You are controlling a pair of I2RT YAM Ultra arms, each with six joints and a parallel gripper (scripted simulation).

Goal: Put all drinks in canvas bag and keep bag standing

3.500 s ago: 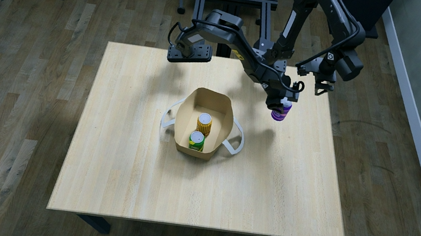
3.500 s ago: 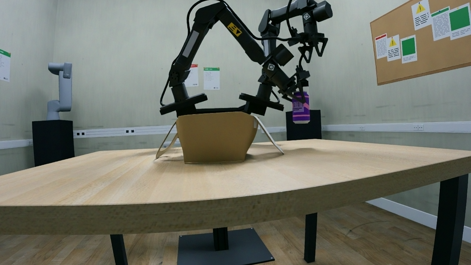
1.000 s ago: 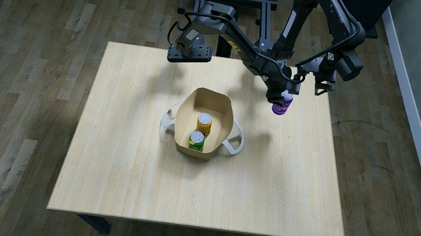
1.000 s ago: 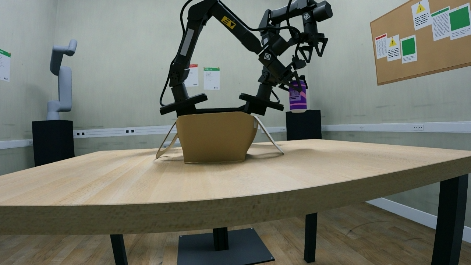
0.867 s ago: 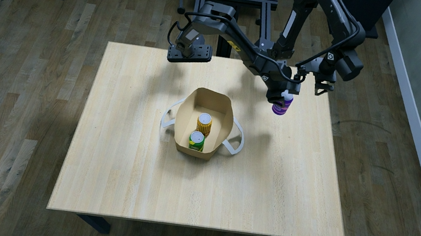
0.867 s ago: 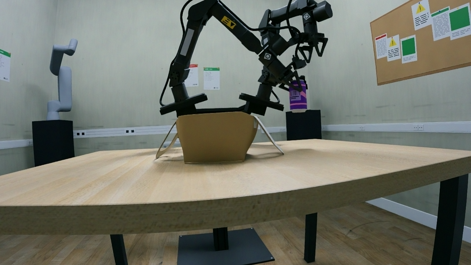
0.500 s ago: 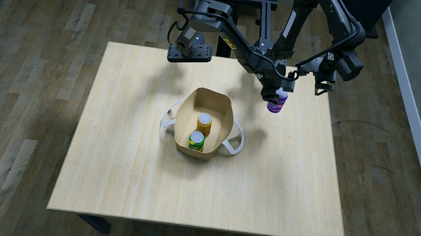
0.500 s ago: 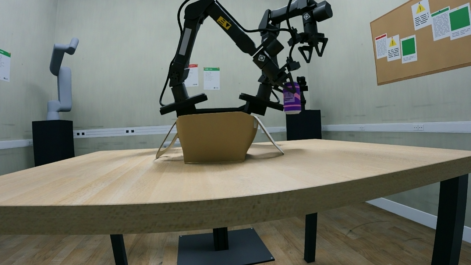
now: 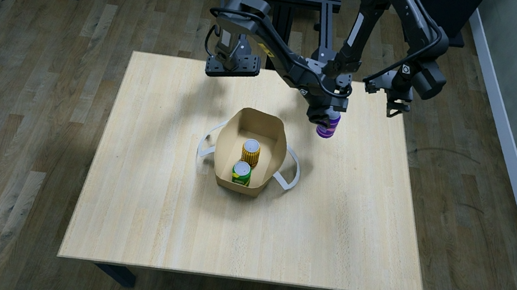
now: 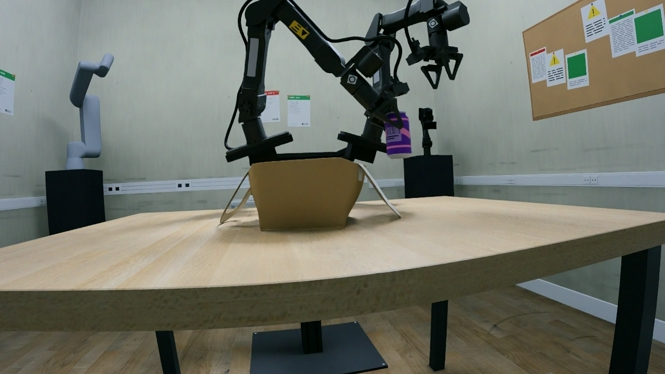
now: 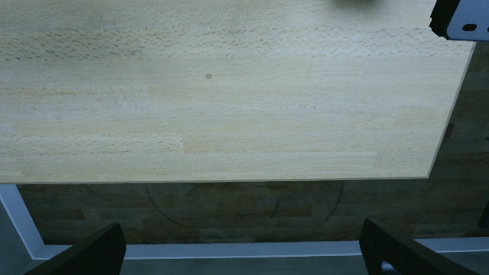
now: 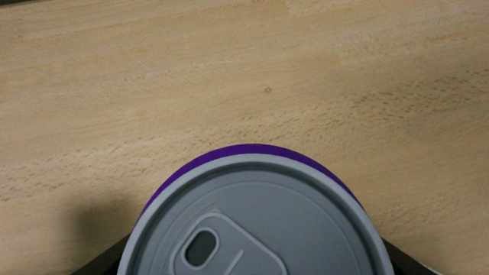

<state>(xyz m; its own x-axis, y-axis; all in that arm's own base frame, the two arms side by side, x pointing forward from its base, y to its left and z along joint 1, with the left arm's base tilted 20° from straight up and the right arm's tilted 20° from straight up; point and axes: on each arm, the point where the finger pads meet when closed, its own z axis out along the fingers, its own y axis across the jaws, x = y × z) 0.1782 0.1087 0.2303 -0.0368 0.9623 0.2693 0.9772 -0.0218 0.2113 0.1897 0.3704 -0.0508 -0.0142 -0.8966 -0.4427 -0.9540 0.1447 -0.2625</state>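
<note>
The tan canvas bag (image 9: pixel 261 122) (image 10: pixel 304 197) stands on the table with its walls up and its mouth open. An orange can (image 9: pixel 250 155) and a green can (image 9: pixel 241 177) stand upright inside it, close together; the front wall hides them in the exterior view. My right gripper (image 9: pixel 324 118) (image 10: pixel 394 121) is shut on a purple can (image 9: pixel 328 129) (image 10: pixel 398 142) (image 12: pixel 306 214). It holds the can nearly upright, well above the table, beyond the bag's back right side in the top view. My left gripper (image 9: pixel 396 107) (image 10: pixel 443 81) (image 11: pixel 243 232) is open and empty, high near the table's back right corner.
The bag's two pale handles (image 9: pixel 205 151) (image 9: pixel 293 180) splay outward on either side, down to the table (image 9: pixel 328 244) (image 10: pixel 488 241). Both arms reach in from the back edge. The right arm's forearm slants across, passing close to the left arm's base.
</note>
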